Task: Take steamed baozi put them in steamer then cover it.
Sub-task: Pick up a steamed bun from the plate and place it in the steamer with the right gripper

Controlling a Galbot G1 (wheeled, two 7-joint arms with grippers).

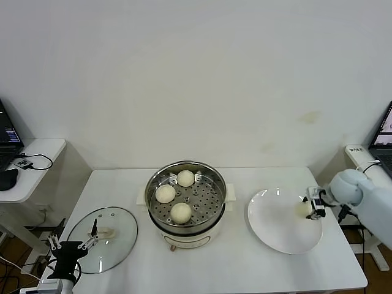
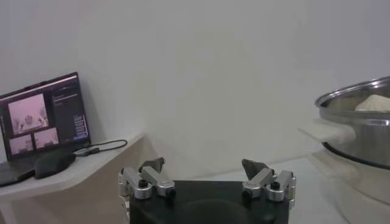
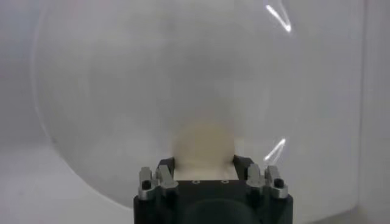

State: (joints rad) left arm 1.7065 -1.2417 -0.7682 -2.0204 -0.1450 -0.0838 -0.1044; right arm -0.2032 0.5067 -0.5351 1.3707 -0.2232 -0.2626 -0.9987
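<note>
Right gripper (image 3: 204, 163) clenched on baozi (image 3: 204, 143) over plate (image 1: 272, 226) | left gripper (image 2: 204, 169) released, beside cover (image 1: 116, 229)

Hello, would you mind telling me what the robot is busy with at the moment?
It is loading buns into the steamer at the middle of the table. Three steamed baozi already sit on its perforated tray. The right tool is over the white plate on the robot's right, its fingers closed around the fourth bun. The left tool waits open at the table's near left corner, beside the glass cover, which lies flat on the table, not yet on the pot.
</note>
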